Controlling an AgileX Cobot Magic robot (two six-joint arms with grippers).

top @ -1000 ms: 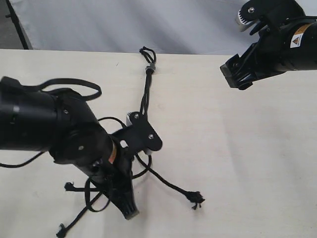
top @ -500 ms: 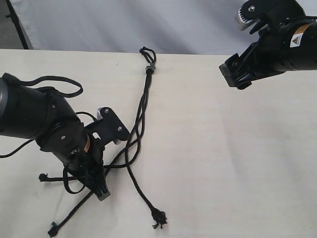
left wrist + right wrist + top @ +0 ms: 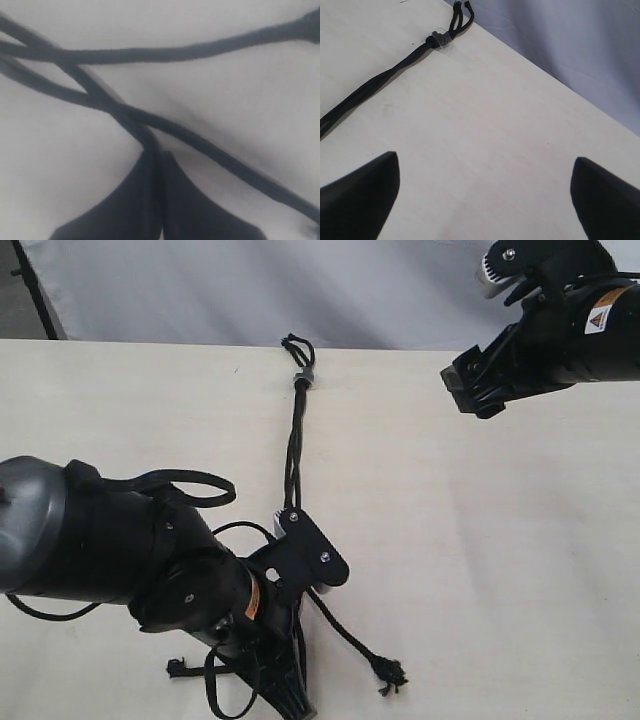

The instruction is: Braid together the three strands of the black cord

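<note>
On the pale wooden table (image 3: 500, 540), the thin black three-strand cord (image 3: 293, 440) runs from its small grey clamp (image 3: 304, 377) at the table's edge down to my left gripper (image 3: 296, 703). Its jaws are pressed together on one thin black woven strand (image 3: 141, 133), with the other strands crossing just beside it. A frayed knotted end (image 3: 390, 673) lies close by that arm, and my right gripper (image 3: 476, 390) hangs spread wide and empty, well apart from the cord.

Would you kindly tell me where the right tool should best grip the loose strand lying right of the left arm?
Probably just short of its knot, from above, right tool closing across the strand: it lies flat and unobstructed there.
</note>
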